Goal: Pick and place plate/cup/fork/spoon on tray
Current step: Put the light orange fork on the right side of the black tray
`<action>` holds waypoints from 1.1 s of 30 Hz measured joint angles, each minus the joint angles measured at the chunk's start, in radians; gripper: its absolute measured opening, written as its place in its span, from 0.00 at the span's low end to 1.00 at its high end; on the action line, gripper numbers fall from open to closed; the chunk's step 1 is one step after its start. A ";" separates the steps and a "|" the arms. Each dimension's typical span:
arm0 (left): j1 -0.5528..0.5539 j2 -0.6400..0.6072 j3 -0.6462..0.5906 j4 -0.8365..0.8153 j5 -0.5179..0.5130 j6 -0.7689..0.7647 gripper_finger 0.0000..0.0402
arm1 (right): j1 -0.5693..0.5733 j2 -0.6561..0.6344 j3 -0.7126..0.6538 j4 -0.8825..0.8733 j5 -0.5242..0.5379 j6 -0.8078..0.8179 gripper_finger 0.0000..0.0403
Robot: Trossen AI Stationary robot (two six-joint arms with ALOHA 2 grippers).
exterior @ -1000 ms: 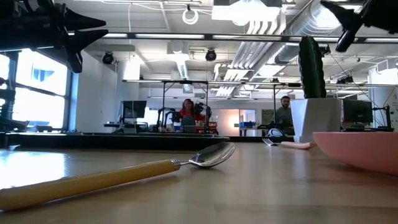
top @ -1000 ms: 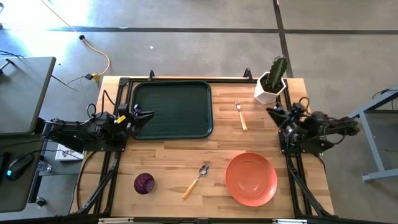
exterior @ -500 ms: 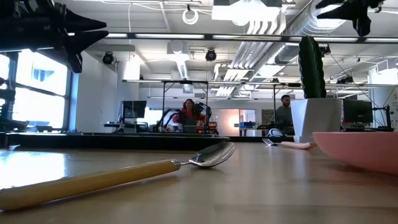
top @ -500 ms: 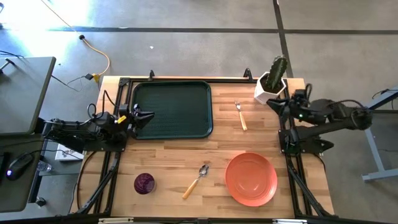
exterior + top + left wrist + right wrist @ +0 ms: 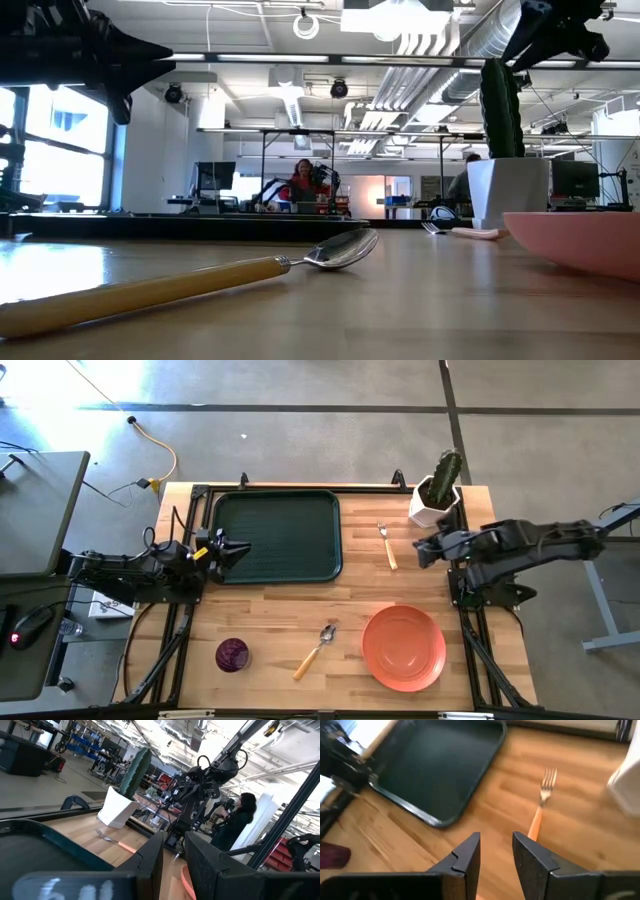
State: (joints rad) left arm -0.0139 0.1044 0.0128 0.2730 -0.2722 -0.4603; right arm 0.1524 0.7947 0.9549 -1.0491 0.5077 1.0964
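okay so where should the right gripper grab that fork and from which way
Grip the fork across the middle of its orange handle, coming straight down from above. It lies flat on the bare table, clear of the tray and the white pot, so both long sides are free. The right gripper hovers beside it, fingers open.

Bare wood lies open between the dark green rectangular plastic tray [image 5: 277, 536] and the slim tan-handled metal fork [image 5: 386, 545]. The white pot holding a cactus [image 5: 436, 491] stands near the fork's far side. The round salmon-orange plastic plate [image 5: 404, 648] occupies the near right table area.
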 joint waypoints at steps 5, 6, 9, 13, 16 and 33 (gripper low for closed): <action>0.000 0.000 0.000 -0.016 0.000 0.000 0.18 | -0.054 0.075 -0.003 -0.005 -0.100 0.029 0.26; 0.000 0.000 0.000 -0.022 0.000 0.000 0.18 | -0.065 0.090 -0.003 -0.004 -0.108 0.028 0.26; 0.000 0.000 0.000 -0.026 0.000 0.000 0.18 | -0.105 0.128 -0.003 -0.001 -0.151 0.030 0.26; 0.000 0.000 0.000 -0.026 0.000 0.000 0.18 | -0.160 0.180 -0.004 -0.001 -0.220 0.025 0.26; 0.000 0.000 0.000 -0.027 0.000 0.000 0.18 | -0.195 0.224 -0.004 0.000 -0.255 0.002 0.26; 0.000 0.000 0.000 -0.043 0.030 0.000 0.18 | -0.406 0.474 -0.004 0.071 -0.407 -0.215 0.50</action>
State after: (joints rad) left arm -0.0135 0.1043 0.0128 0.2299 -0.2417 -0.4599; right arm -0.2532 1.2686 0.9504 -0.9784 0.1006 0.8817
